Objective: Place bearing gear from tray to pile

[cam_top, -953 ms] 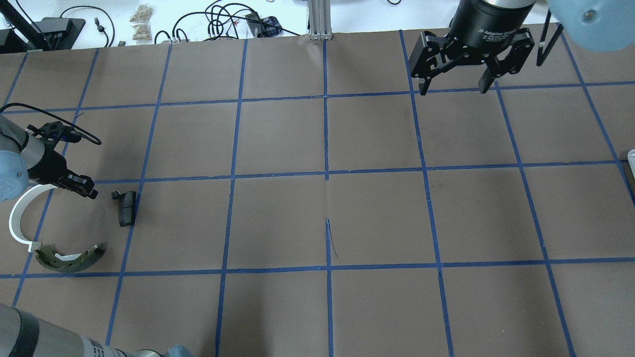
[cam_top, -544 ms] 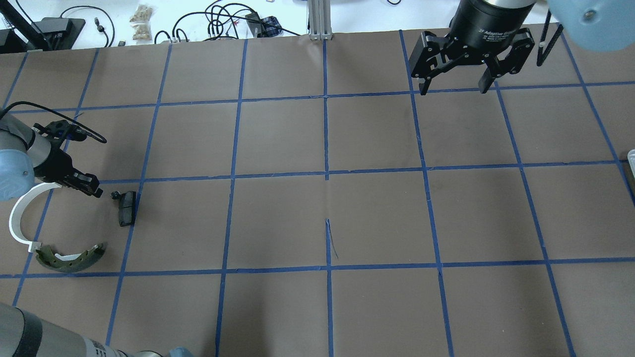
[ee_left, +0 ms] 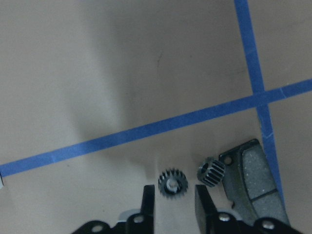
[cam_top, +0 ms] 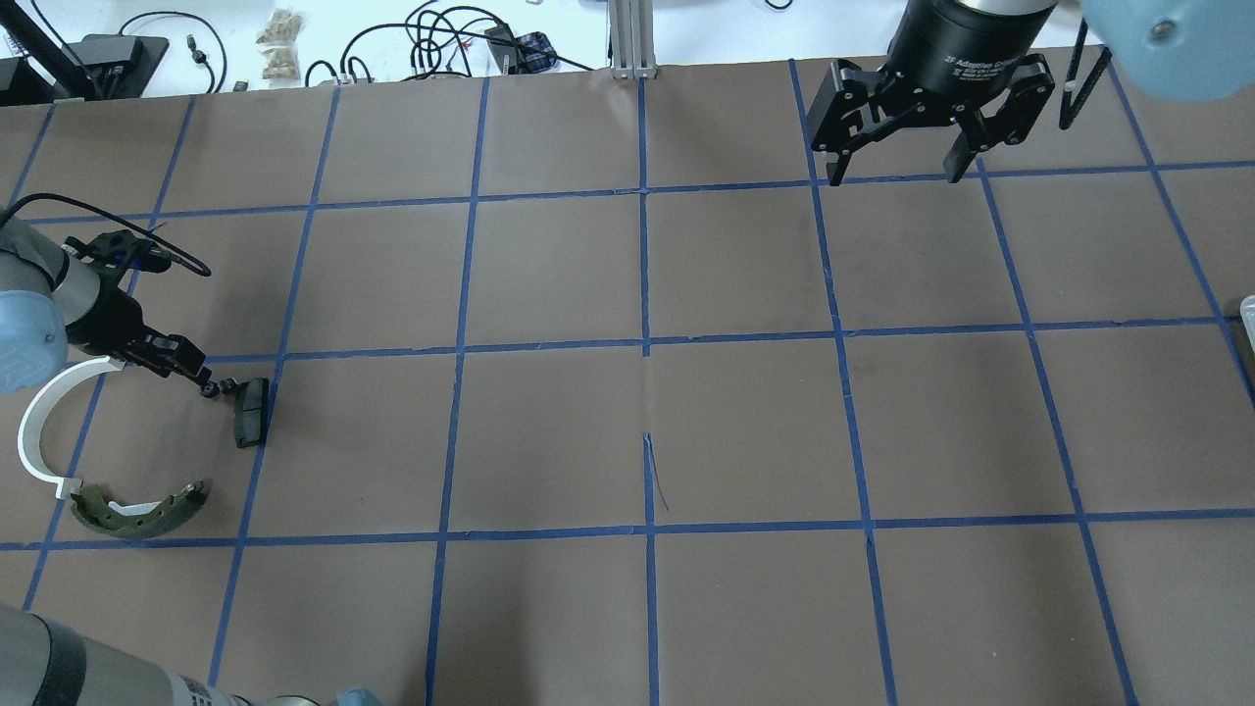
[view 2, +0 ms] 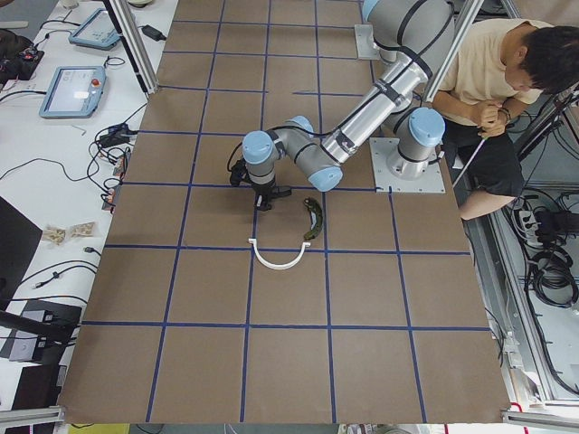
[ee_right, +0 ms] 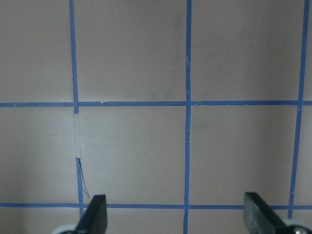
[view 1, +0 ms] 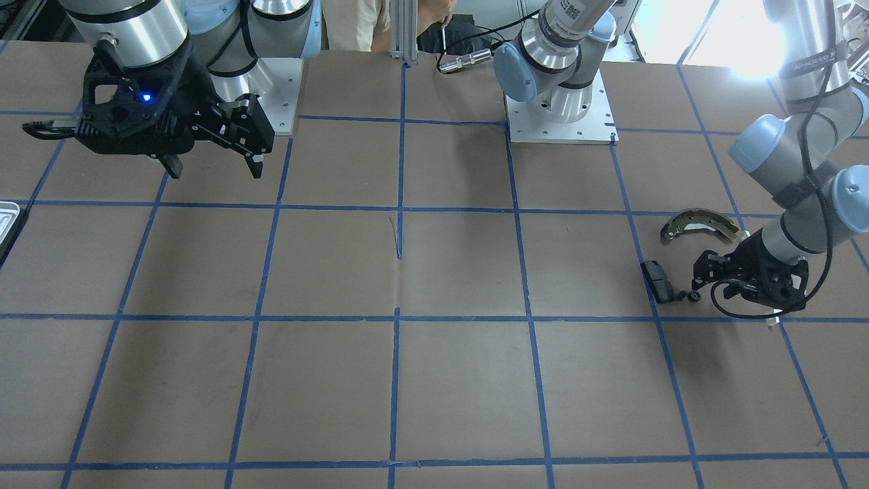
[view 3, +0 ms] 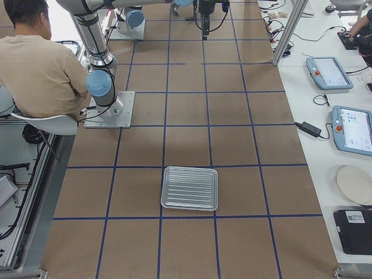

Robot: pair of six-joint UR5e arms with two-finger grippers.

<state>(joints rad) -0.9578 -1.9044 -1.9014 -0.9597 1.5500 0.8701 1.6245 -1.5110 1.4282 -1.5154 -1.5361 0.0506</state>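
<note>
A small dark bearing gear (ee_left: 173, 184) lies flat on the brown table between my left gripper's (ee_left: 174, 189) fingertips, with a thin gap on each side. The gripper is narrowly open. A second gear (ee_left: 210, 171) rests against the black pad (ee_left: 251, 178). In the overhead view the left gripper (cam_top: 194, 376) is beside the pad (cam_top: 252, 410), with the white arc (cam_top: 39, 431) and brake shoe (cam_top: 137, 510) nearby. My right gripper (cam_top: 892, 176) hangs wide open and empty over the far right. The ridged silvery tray (view 3: 189, 188) looks bare.
The tray's edge shows at the overhead view's right border (cam_top: 1247, 314). Cables and boxes (cam_top: 441, 44) lie beyond the table's far edge. A seated person (view 2: 507, 81) is beside the robot's base.
My left gripper has moved right, toward the black pad, and a gear now lies at its fingertips. The right gripper has hardly moved.
</note>
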